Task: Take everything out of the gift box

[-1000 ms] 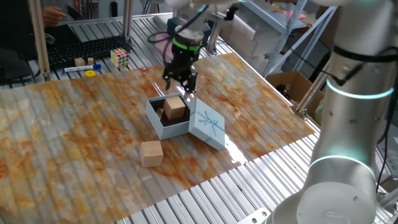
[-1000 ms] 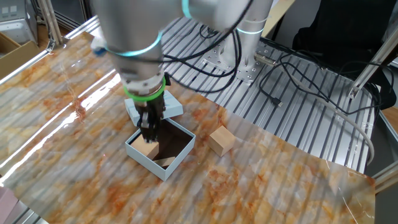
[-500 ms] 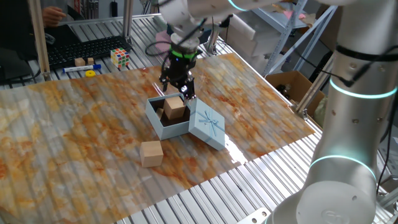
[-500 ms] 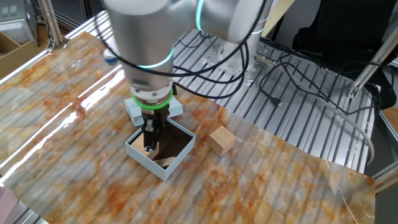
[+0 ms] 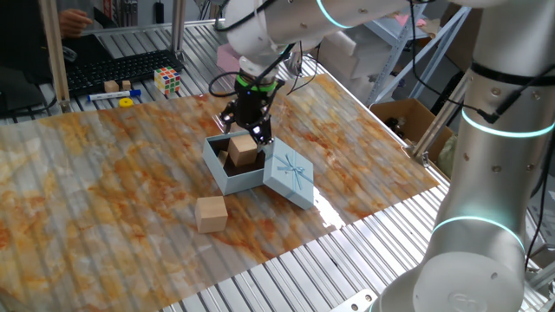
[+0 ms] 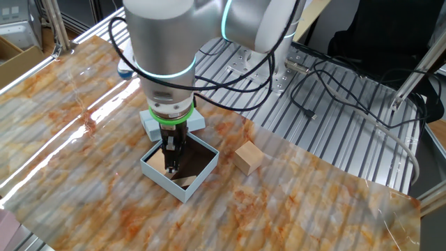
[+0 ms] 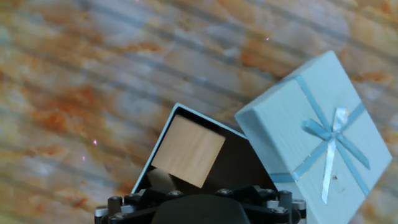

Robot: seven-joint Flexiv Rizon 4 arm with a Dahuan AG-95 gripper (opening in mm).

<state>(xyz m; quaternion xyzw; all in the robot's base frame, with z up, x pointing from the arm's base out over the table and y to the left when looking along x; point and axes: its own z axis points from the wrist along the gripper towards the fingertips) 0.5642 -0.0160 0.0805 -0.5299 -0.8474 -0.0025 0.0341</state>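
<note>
Nearest the front edge of the marbled table (image 5: 104, 191) in one fixed view, a loose wooden block (image 5: 211, 213) is seen lying on the surface, apart from the gift box (image 5: 227, 172). Just behind it, the pale-blue gift box stands open, and its lid (image 5: 289, 174), marked with a ribbon bow, is leaned against the box's right side. A second wooden block (image 5: 245, 150) is seen inside the box, tilted against the dark interior; in the hand view this block (image 7: 189, 150) appears directly below the camera. The gripper (image 5: 245, 130) is pointed downward over the box, its fingers spread wide on either side of the inner block, with nothing grasped. Whether the fingertips touch the block cannot be told. Far back on the left, a Rubik's cube (image 5: 167, 81) is seen on the metal rack.
</note>
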